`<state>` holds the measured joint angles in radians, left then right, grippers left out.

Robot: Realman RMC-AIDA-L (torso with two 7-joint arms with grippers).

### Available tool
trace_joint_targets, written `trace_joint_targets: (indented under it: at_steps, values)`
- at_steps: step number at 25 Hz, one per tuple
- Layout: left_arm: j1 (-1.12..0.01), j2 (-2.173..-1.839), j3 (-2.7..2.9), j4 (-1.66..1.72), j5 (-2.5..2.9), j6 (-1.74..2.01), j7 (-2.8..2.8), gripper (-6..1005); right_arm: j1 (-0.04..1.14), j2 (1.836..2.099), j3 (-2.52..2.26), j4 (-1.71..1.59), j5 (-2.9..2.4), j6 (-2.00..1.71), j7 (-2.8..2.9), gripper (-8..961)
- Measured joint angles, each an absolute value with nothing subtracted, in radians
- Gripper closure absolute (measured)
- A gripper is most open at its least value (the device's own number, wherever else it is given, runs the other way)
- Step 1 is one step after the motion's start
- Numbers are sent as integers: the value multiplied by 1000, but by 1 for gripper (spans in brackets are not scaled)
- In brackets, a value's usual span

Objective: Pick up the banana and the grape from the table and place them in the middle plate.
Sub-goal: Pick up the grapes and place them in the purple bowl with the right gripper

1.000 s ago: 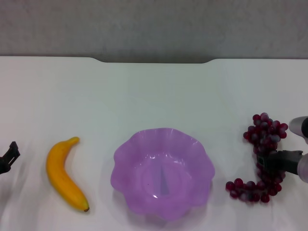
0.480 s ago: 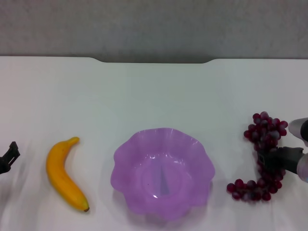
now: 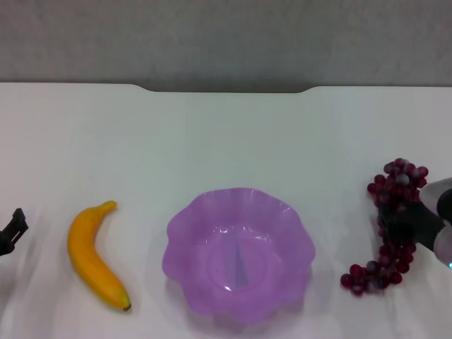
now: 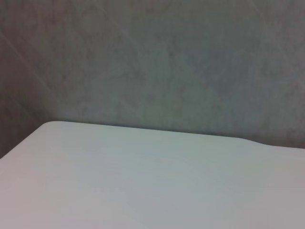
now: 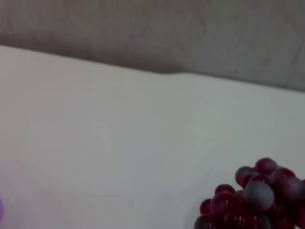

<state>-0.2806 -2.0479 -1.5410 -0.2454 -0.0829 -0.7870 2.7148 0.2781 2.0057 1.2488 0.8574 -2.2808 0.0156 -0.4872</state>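
Since a second ago the grape bunch (image 3: 393,227) has shifted rightward and its far end has risen, with the right gripper (image 3: 404,224) clamped across its middle; banana and plate lie as they did.

On the white worktop (image 3: 226,134), the purple scalloped plate (image 3: 239,252) sits near the middle, nothing in it. Left of it and apart lies the banana (image 3: 94,256), dark tip toward the near edge. At the right edge the bunch hangs curved, its lower end seemingly touching or just off the worktop; the right wrist view shows its top cluster above the surface. The left gripper (image 3: 12,232) waits at the far left, beside the banana and apart from it; whether it is open I cannot tell.

The step in hand looks like lifting the grapes. Next, I judge, the bunch needs raising until its trailing end clears the rim, then carrying left over the plate before release.
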Motion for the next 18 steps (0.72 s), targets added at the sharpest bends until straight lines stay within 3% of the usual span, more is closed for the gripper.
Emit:
trace_joint_targets:
  at_steps: [18]
  values:
    - [-280,-2048,-1542,-244,-83,-787,2715,151,199,2003,1063,1036,-2373,-254,-494,624]
